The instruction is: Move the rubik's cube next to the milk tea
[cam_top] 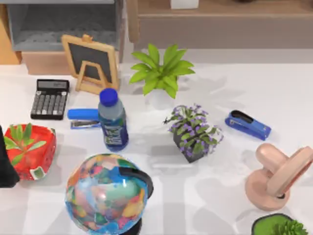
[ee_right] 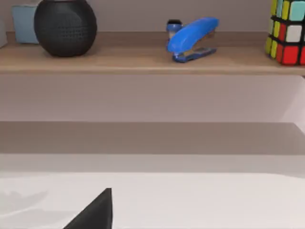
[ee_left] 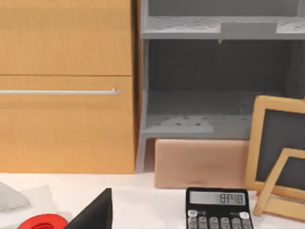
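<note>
The multicoloured rubik's cube (ee_right: 287, 31) stands at the end of a light wooden shelf (ee_right: 133, 59) in the right wrist view, with a blue stapler (ee_right: 192, 38) and a round black fabric speaker (ee_right: 65, 26) along the same board. The white table (cam_top: 234, 98) carries a black calculator (cam_top: 49, 99) whose grey display in the left wrist view shows digits too blurred to read with confidence, a small wood-framed chalkboard easel (cam_top: 91, 62) with nothing written on it, and a clear water bottle with a blue cap (cam_top: 112, 119) whose blue and green label bears print too small to make out. Beside the bottle lies a second blue stapler (cam_top: 82, 118), and a third one (cam_top: 248, 124) rests toward the table's right side. A colourful globe (cam_top: 107, 194), a red strawberry-patterned planter (cam_top: 30, 149), a leafy green plant (cam_top: 161, 71), a purple-flowered plant in a dark pot (cam_top: 193, 133) and a pink roller-shaped stand (cam_top: 277, 176) also sit there. A dark part of the left arm (cam_top: 6, 166) shows at the table's left edge. Whether either gripper is wide or closed cannot be told.
</note>
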Robot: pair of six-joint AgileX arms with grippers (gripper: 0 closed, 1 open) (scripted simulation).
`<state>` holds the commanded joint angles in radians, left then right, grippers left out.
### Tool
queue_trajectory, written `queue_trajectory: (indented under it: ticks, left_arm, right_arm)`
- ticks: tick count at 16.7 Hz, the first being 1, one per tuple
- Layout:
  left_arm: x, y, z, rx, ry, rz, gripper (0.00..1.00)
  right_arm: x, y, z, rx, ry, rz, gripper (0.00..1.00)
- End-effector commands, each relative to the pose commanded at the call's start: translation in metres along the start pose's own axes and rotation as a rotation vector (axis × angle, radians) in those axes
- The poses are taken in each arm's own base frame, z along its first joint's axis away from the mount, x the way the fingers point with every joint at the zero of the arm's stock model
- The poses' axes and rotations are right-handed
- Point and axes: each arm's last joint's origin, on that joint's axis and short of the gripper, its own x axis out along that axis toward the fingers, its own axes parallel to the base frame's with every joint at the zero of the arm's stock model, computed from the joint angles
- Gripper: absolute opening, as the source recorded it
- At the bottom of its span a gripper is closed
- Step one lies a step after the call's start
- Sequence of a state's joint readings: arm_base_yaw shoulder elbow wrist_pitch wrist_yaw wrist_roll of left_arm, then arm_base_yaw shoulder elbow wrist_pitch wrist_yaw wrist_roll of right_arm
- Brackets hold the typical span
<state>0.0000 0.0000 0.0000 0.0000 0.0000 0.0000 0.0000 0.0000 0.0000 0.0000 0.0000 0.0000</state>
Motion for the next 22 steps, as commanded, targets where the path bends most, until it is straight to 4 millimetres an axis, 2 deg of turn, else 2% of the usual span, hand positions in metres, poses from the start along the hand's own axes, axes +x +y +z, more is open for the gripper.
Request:
queue_trajectory:
  ticks: [4,6,9,12,14,15,17,19,22]
  left_arm:
    - [0.000,0.000,0.000,0.000,0.000,0.000,1.00]
    - [0.000,0.000,0.000,0.000,0.000,0.000,1.00]
    - [0.000,0.000,0.000,0.000,0.000,0.000,1.00]
    - [0.000,0.000,0.000,0.000,0.000,0.000,1.00]
    - [0.000,0.000,0.000,0.000,0.000,0.000,1.00]
    - [0.000,0.000,0.000,0.000,0.000,0.000,1.00]
    - [0.000,0.000,0.000,0.000,0.000,0.000,1.00]
    - [0.000,0.000,0.000,0.000,0.000,0.000,1.00]
    - [0.000,0.000,0.000,0.000,0.000,0.000,1.00]
  right_arm:
    - [0.001,-0.001,0.005,0.002,-0.004,-0.001,1.00]
    - [0.003,-0.003,0.020,0.006,-0.026,-0.003,1.00]
    - [0.015,-0.008,0.055,0.007,-0.083,-0.006,1.00]
    - [0.043,-0.017,0.098,-0.006,-0.161,-0.002,1.00]
    - [0.075,-0.026,0.115,-0.016,-0.176,0.003,1.00]
    - [0.095,-0.031,0.116,-0.017,-0.162,0.006,1.00]
    - [0.132,-0.044,0.104,-0.012,-0.107,0.009,1.00]
    - [0.161,-0.057,0.079,0.004,-0.031,0.010,1.00]
    - [0.191,-0.076,0.041,0.033,0.071,0.010,1.00]
